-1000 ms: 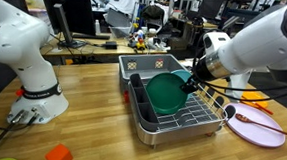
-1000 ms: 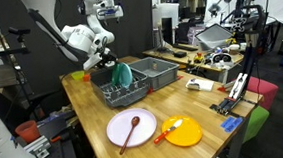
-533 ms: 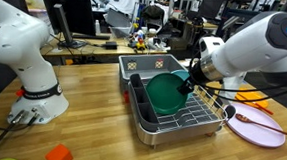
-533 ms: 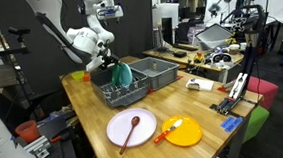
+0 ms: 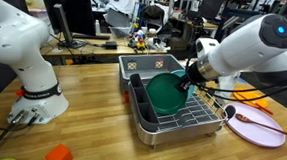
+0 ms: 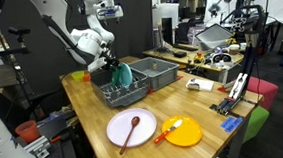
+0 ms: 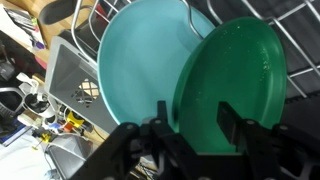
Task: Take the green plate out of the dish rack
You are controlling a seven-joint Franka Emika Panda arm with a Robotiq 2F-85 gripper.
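Observation:
The green plate [image 5: 165, 91] stands on edge in the dish rack [image 5: 196, 121], also seen in the other exterior view [image 6: 124, 74] with the rack [image 6: 108, 94]. In the wrist view the dark green plate [image 7: 235, 75] leans against a lighter teal plate [image 7: 135, 70]. My gripper [image 7: 197, 125] is open, with its two black fingers either side of the green plate's rim, one in front of the plate's face. In both exterior views the gripper [image 5: 187, 81] [image 6: 111, 63] is at the plate's upper edge.
A grey perforated bin [image 5: 150, 62] stands right behind the rack. A pink plate with a wooden spoon [image 5: 256, 125] lies beside the rack, and an orange plate [image 6: 182, 132] lies further along the table. A second white robot base [image 5: 32, 93] stands on the table.
My arm has shifted slightly toward the green plate's rim. The plate and rack have not moved.

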